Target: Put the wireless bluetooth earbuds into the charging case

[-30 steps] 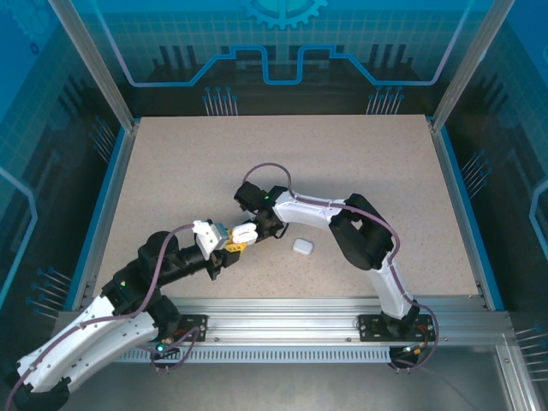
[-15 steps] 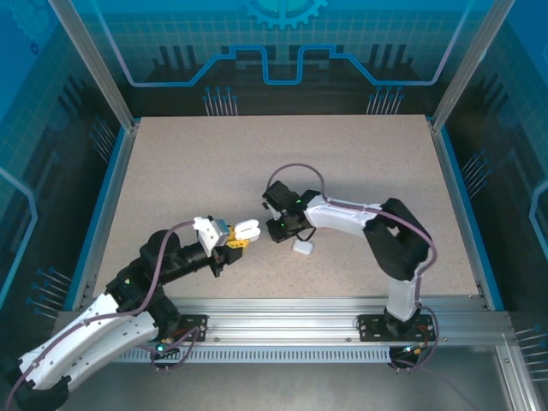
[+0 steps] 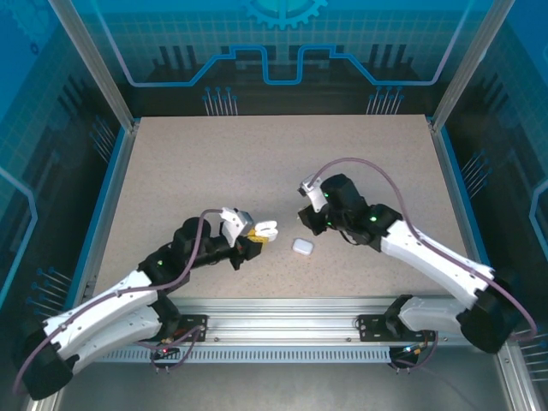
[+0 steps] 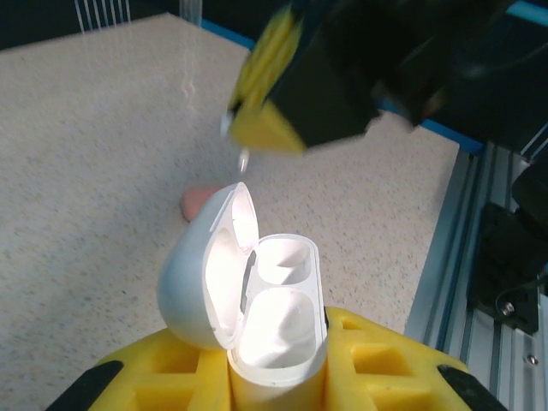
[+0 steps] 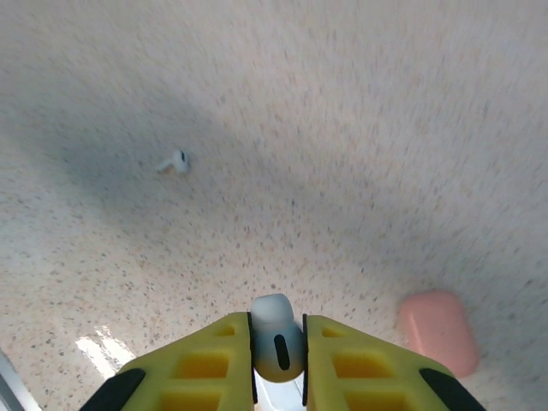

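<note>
Our right gripper [image 5: 276, 327] is clamped on a white earbud [image 5: 276, 347] at the bottom centre of its wrist view. Our left gripper [image 4: 274, 377] grasps the open case [image 4: 257, 295], lower centre. We should centre the earbud over the case, lower it slowly, and release only once it is seated.

Speckled beige table [image 3: 188, 163]; aluminium rail [image 3: 282, 310] along near edge; blue panels [image 3: 282, 51] behind; pink case [image 5: 438, 330] lying flat.

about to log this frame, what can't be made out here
- left wrist: the right arm's fingers are blurred; what they carry is unclear.
- left wrist: a pink object is mostly hidden behind the open case lid.
- right wrist: the held earbud stem is hidden by the fingers and cut by the bottom edge.
- top external: the case sockets are too small to read.
</note>
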### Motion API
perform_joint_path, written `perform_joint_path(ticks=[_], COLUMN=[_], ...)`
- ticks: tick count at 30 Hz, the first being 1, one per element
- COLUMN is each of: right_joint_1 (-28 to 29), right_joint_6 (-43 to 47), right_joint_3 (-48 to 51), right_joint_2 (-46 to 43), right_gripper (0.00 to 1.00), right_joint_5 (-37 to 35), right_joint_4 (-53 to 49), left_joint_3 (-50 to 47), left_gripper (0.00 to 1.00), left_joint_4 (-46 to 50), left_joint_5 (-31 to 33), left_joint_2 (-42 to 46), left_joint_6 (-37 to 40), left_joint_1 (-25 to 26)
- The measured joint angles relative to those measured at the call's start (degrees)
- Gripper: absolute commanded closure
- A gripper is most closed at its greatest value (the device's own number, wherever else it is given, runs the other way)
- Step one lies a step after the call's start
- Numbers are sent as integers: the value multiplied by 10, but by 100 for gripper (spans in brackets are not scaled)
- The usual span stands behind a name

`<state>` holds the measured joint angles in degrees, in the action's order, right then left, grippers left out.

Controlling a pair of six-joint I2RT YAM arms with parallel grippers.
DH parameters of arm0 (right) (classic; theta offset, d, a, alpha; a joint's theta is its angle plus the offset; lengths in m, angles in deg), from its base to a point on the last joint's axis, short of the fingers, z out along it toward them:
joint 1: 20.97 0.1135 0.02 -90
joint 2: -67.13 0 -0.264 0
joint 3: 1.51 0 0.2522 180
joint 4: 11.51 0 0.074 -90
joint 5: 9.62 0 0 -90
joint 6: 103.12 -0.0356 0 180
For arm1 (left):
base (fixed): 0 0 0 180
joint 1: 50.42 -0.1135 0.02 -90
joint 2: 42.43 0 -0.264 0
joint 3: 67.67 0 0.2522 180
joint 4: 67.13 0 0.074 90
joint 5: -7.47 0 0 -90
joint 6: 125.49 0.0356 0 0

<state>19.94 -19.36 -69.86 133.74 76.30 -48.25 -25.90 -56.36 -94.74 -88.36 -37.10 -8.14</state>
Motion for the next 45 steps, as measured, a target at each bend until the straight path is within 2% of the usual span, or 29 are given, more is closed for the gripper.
perform_joint_path(ticks=[4, 9, 20, 45], right_joint_1=[12, 52, 141, 180], right_joint_6=[58, 115, 181, 212], right_joint_3=[4, 4, 2, -21], right_joint_2=[-72, -108, -69, -26], right_gripper=[83, 82, 83, 83], right_joint_5=[-3, -26, -77, -114], right_joint_4=[1, -4, -43, -46], left_joint_3=[8, 18, 27, 27], left_gripper=[89, 89, 89, 88], left_joint_4=[-2, -15, -34, -46], left_joint_5=[-24, -42, -69, -82], left_joint_2=[-60, -83, -89, -89], left_joint_6=[0, 0, 0, 0], left_joint_1=[0, 0, 0, 0])
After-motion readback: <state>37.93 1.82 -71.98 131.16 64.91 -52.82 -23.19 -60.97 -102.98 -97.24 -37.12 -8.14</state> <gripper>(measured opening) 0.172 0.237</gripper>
